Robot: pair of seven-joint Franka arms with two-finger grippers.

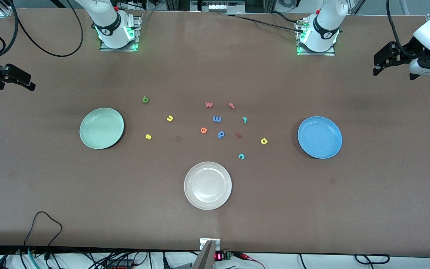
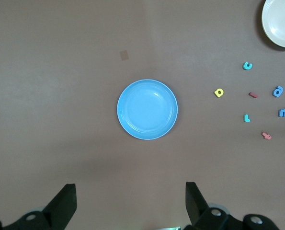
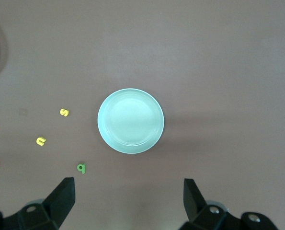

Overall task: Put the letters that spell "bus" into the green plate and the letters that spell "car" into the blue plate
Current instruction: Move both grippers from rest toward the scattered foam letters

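Note:
The pale green plate [image 1: 102,128] [image 3: 131,120] lies toward the right arm's end. Beside it are the dark green "b" [image 1: 145,99] [image 3: 81,167], yellow "u" [image 1: 169,118] [image 3: 41,141] and yellow "s" [image 1: 148,136] [image 3: 63,112]. Toward the left arm's end lies the blue plate [image 1: 319,137] [image 2: 147,109], with the yellow "a" [image 1: 264,141] [image 2: 219,92], teal "c" [image 1: 241,156] [image 2: 247,65] and thin teal "r" [image 1: 244,120] [image 2: 247,118] beside it. Both plates hold nothing. My left gripper [image 1: 394,73] [image 2: 131,201] hangs open high over its table end. The right gripper [image 1: 16,86] [image 3: 129,199] does the same at its end, also open.
A cream-white plate [image 1: 208,185] [image 2: 281,21] sits nearest the front camera. Mid-table lie a red "w" [image 1: 209,104], red "t" [image 1: 231,105], blue "m" [image 1: 217,118], orange "e" [image 1: 203,130], blue "p" shape [image 1: 221,134] and a small red bar [image 1: 239,135].

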